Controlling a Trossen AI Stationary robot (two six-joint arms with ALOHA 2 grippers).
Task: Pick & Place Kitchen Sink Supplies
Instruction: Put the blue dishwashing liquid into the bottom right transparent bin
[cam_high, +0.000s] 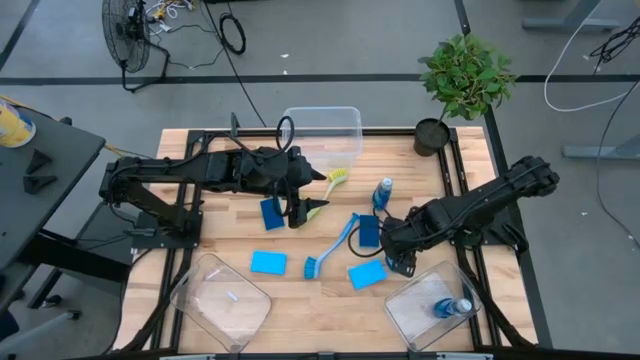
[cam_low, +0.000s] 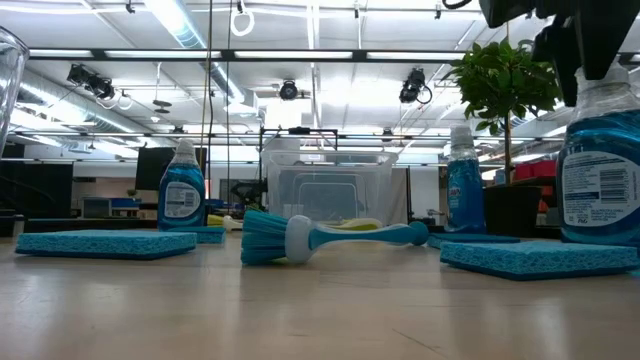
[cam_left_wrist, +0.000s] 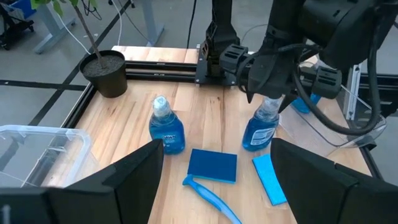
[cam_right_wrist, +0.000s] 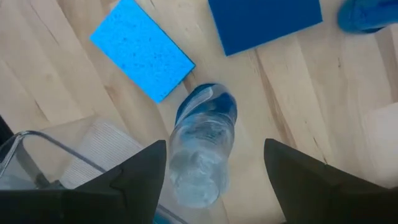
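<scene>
An upright blue soap bottle (cam_right_wrist: 202, 152) stands on the table right under my right gripper (cam_right_wrist: 214, 149), which points down, open, one finger on either side of the bottle's top without touching it. The same bottle (cam_left_wrist: 261, 127) shows in the left wrist view beneath the right gripper (cam_high: 398, 258). A second bottle (cam_high: 383, 192) stands farther back. A dark blue sponge (cam_high: 369, 230), two light blue sponges (cam_high: 366, 275) (cam_high: 268, 262) and a blue brush (cam_high: 335, 245) lie flat. My left gripper (cam_high: 300, 205) hovers open at mid-table, near a yellow-green brush (cam_high: 335, 178).
A clear bin (cam_high: 435, 308) at the near right holds one bottle (cam_high: 450, 308), close beside my right gripper. Another clear bin (cam_high: 222, 300) stands near left and a third (cam_high: 325, 135) at the far edge. A potted plant (cam_high: 465, 80) stands far right. Another dark sponge (cam_high: 272, 213) lies under the left arm.
</scene>
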